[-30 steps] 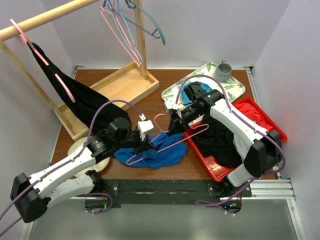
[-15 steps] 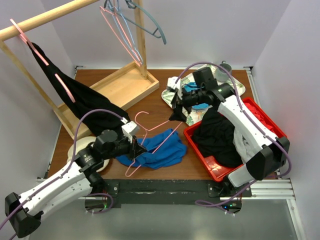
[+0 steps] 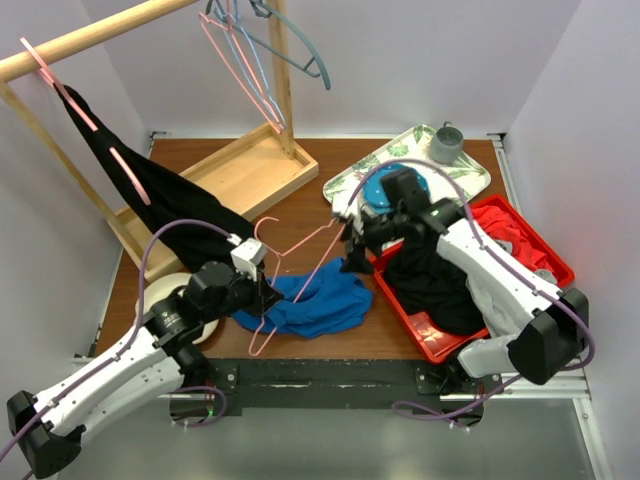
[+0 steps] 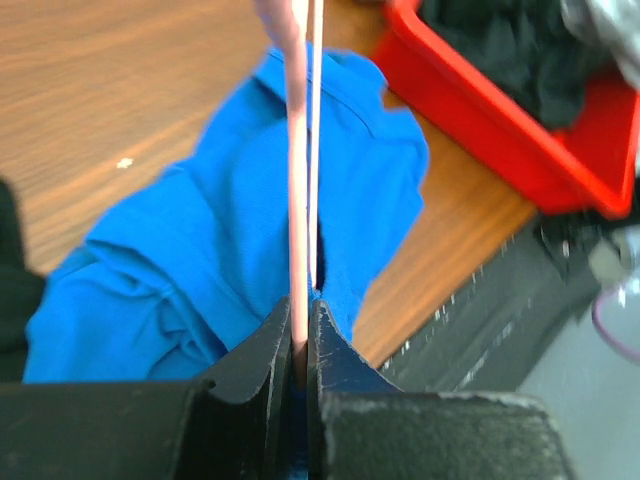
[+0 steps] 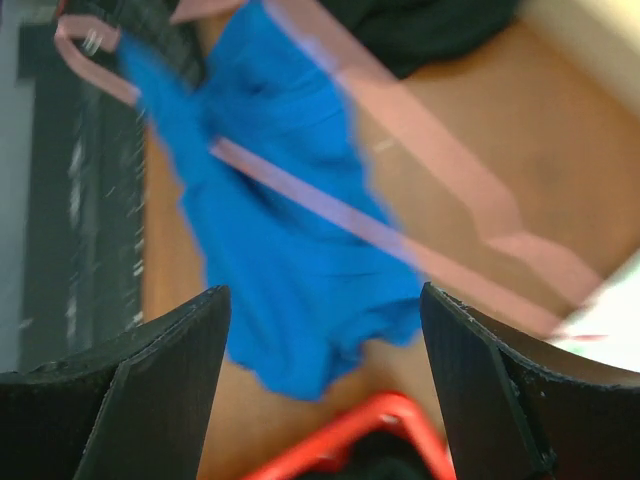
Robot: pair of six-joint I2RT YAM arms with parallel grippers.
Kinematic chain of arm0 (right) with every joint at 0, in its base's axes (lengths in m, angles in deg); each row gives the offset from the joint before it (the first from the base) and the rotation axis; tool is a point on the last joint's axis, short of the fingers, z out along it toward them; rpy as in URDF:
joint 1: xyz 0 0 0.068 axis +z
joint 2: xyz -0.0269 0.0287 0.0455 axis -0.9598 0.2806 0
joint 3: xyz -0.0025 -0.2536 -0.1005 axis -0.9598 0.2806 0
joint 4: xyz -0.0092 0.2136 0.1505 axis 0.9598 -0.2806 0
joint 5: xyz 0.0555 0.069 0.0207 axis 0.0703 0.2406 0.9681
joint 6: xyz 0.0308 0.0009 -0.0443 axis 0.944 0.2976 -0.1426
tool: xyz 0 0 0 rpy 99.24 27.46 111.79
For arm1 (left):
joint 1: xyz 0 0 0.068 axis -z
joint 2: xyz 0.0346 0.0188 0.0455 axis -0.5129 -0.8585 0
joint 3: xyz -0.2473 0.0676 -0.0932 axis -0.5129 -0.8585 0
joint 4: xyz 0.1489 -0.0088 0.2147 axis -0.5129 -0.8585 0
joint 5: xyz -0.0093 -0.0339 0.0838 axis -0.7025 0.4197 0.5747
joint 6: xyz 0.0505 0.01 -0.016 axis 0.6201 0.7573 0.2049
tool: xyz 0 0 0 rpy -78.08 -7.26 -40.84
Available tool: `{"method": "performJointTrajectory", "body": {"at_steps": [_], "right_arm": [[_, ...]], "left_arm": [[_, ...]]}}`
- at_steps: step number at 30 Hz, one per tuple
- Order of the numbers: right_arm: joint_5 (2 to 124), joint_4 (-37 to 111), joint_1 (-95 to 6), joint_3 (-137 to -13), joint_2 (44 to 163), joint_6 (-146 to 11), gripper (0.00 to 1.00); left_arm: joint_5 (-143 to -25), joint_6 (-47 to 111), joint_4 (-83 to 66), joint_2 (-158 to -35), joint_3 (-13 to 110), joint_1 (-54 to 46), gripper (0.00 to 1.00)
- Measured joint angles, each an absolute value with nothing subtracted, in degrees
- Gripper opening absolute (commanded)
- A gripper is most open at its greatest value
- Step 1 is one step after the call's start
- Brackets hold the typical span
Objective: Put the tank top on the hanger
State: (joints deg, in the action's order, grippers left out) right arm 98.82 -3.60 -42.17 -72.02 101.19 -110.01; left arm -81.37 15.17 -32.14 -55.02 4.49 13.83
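The blue tank top [image 3: 310, 305] lies crumpled on the wooden table in front of the arms. Over it slants the pink hanger [image 3: 300, 268], its hook toward the back left. My left gripper [image 3: 262, 295] is shut on the hanger's wire [image 4: 298, 200], with the tank top [image 4: 190, 260] spread just beneath. My right gripper [image 3: 352, 256] hovers open at the tank top's right edge, beside the red bin. In the right wrist view its jaws [image 5: 325, 300] stand wide apart with nothing between them, above the tank top [image 5: 285, 250] and the blurred hanger [image 5: 400, 130].
A red bin [image 3: 545, 250] of black and grey clothes sits at the right. Behind it is a patterned tray [image 3: 475, 175] with a grey cup [image 3: 446, 143]. A wooden rack [image 3: 250, 170] holds a black garment [image 3: 150, 190] and spare hangers [image 3: 250, 60]. A white plate [image 3: 158, 295] lies left.
My right gripper opened and let go of the hanger, lifted away, then came back down by the tank top's right edge. My left gripper pulled the hanger leftward.
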Motion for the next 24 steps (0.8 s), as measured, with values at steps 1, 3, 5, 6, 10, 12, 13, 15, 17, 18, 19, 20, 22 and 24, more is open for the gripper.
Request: {"method": "performJointTrajectory", "body": {"at_steps": [1,3,5,6,10,12,13,15,17,18,19,20,22,24], "right_arm": [[97.9,-2.6,-40.5,-69.4,101.2,-109.5,0.79],[95.7,-0.5,-38.5,-65.5,102.1,-108.0,0.79],[92.6,2.5,-38.3,-63.0,103.5,-105.5,0.77],[91.0,4.2,-38.5,-62.1,104.3,-104.1,0.76],[85.5,11.5,-38.5,-59.8,107.7,-96.4,0.73],[82.9,14.5,-38.3,-59.1,109.2,-92.6,0.71],[81.7,15.6,-38.3,-59.0,109.9,-90.9,0.71],[79.6,17.4,-38.1,-59.0,111.1,-88.2,0.67],[77.8,18.9,-38.1,-59.0,112.1,-86.0,0.65],[77.3,19.3,-38.0,-59.0,112.6,-85.1,0.62],[76.8,19.8,-38.0,-59.0,113.1,-84.3,0.62],[76.6,20.1,-38.0,-59.0,113.4,-83.8,0.60],[76.2,20.7,-37.7,-59.0,114.6,-82.7,0.56],[76.0,20.7,-37.3,-59.0,116.2,-82.1,0.54]], "left_arm": [[-80.2,14.3,-32.5,-54.6,4.6,13.8,0.00],[-77.7,12.3,-32.7,-54.0,4.7,13.8,0.00],[-76.0,10.6,-32.9,-53.8,4.7,13.8,0.00],[-75.4,9.7,-32.9,-53.7,4.7,13.8,0.00],[-74.3,7.0,-32.9,-53.5,4.1,13.8,0.00],[-74.0,6.0,-32.6,-53.4,3.4,13.8,0.00],[-73.9,5.7,-32.6,-53.3,3.1,13.8,0.00],[-73.7,4.9,-32.4,-53.0,2.2,13.8,0.00],[-73.7,4.4,-32.4,-52.7,1.5,13.8,0.00],[-73.6,4.3,-32.4,-52.6,1.4,13.8,0.00],[-73.5,4.0,-32.3,-52.5,1.3,13.8,0.00],[-73.5,3.9,-32.3,-52.3,1.2,13.8,0.00],[-73.4,3.8,-32.2,-52.0,1.2,13.8,0.00],[-73.3,3.6,-32.2,-51.8,1.2,13.8,0.00]]}}
